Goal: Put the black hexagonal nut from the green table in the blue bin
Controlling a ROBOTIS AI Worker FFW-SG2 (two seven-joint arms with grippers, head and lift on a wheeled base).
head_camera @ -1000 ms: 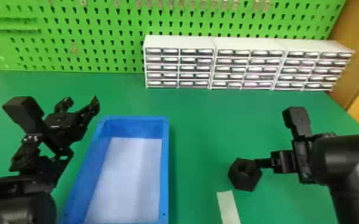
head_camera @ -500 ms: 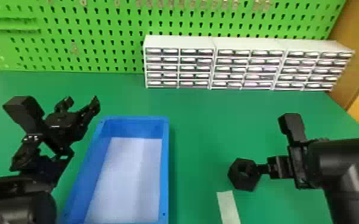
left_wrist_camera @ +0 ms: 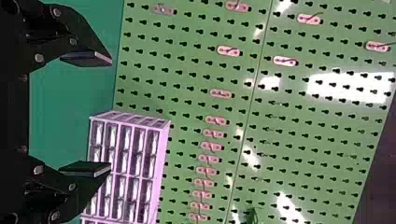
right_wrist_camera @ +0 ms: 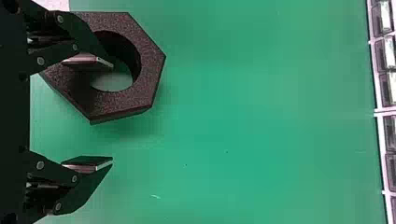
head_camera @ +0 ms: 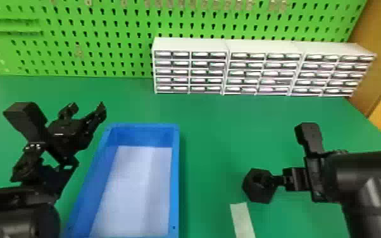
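Observation:
The black hexagonal nut [head_camera: 258,186] lies flat on the green table [head_camera: 212,142], to the right of the blue bin [head_camera: 174,190]. My right gripper [head_camera: 273,181] is at the nut's right side in the head view. In the right wrist view my right gripper [right_wrist_camera: 112,113] is open, one finger over the hole of the nut [right_wrist_camera: 144,79] and the other beyond its edge, above bare table. Left of the bin, my left gripper [head_camera: 87,110] is held up over the table. Seen from its wrist, the left gripper [left_wrist_camera: 111,114] stands open with nothing between its fingers.
White drawer cabinets [head_camera: 224,47] stand along the table's back, before a green pegboard [head_camera: 104,41]. A pale strip [head_camera: 242,218] lies on the table, just in front of the nut. A brown panel [head_camera: 379,63] rises at the back right.
My right gripper has moved left, and its tip now overlaps the nut in the head view. The nut and the left arm have stayed in place.

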